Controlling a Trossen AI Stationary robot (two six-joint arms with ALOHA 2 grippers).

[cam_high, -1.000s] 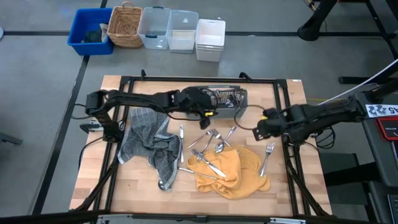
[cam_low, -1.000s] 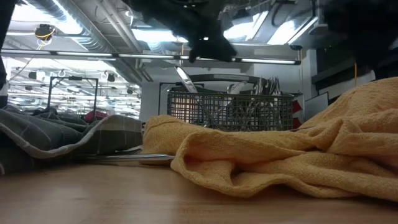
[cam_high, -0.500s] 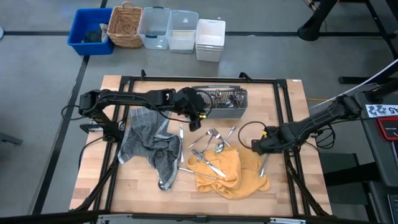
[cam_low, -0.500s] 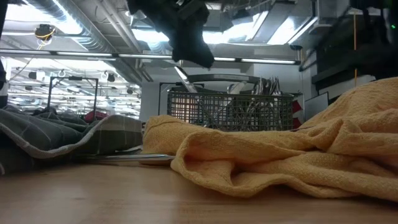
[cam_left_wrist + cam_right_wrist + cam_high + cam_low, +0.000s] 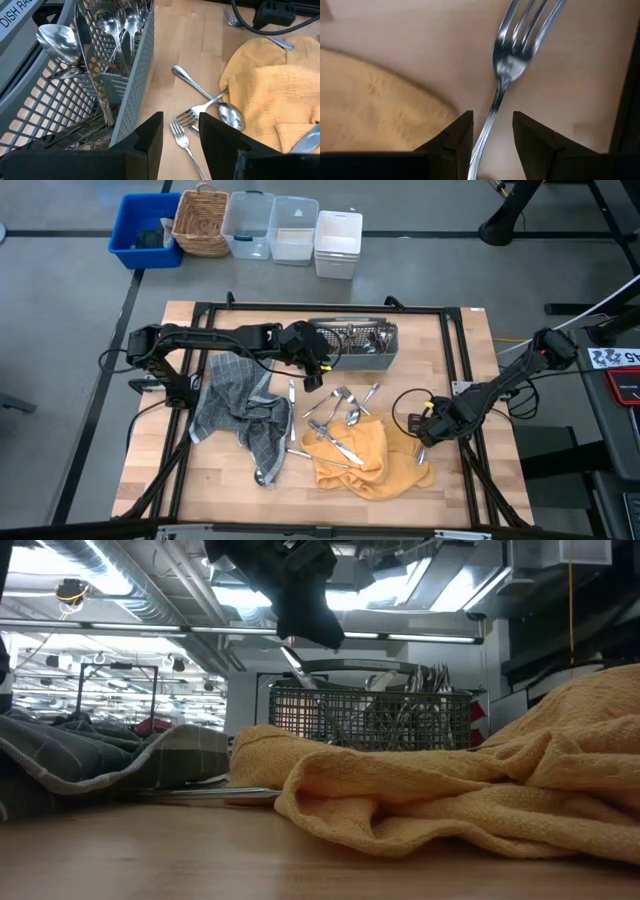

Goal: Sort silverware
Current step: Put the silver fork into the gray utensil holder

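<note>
Wooden table (image 5: 150, 470) carries grey checked cloth (image 5: 235, 405), yellow towel (image 5: 385, 460), mesh caddy (image 5: 360, 345), loose silverware (image 5: 345, 402)

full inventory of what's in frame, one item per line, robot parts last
Loose silverware: about ten, silver, table centre, on and beside the yellow towel.
Fork: one, silver, right of the yellow towel, handle between the right gripper's fingers.
Caddy: one, grey mesh, table rear, holding silverware.
Yellow towel: one, front centre.
Grey plaid towel: one, left.
Bins: five, blue, wicker, clear, white, on the floor behind.
Left gripper: open, beside the caddy.
Right gripper: open, straddling the fork.
</note>
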